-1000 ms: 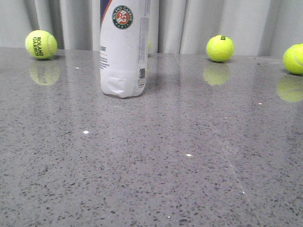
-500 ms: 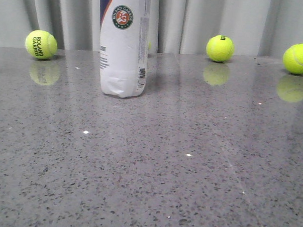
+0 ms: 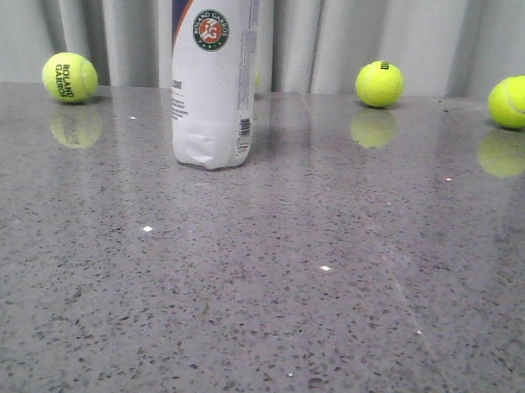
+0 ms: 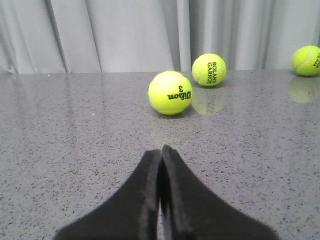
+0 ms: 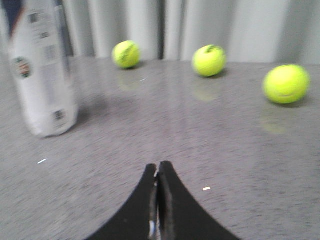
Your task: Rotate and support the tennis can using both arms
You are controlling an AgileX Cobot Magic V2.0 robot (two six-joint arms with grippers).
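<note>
The tennis can [image 3: 212,83] stands upright at the back left of the grey table, white label with round logo and barcode facing me. It also shows blurred in the right wrist view [image 5: 42,75]. No arm shows in the front view. My left gripper [image 4: 160,150] is shut and empty, low over the table, with a Wilson tennis ball [image 4: 170,92] ahead of it. My right gripper [image 5: 157,166] is shut and empty, well apart from the can.
Tennis balls lie along the table's far edge by the grey curtain: one at the left [image 3: 69,77], one right of the middle [image 3: 379,84], one at the far right [image 3: 515,102]. The left wrist view shows two more balls [image 4: 209,69] [image 4: 306,60].
The front view has shifted very slightly; the can and balls stand where they were. The blur in the right wrist view suggests the right arm is moving.
</note>
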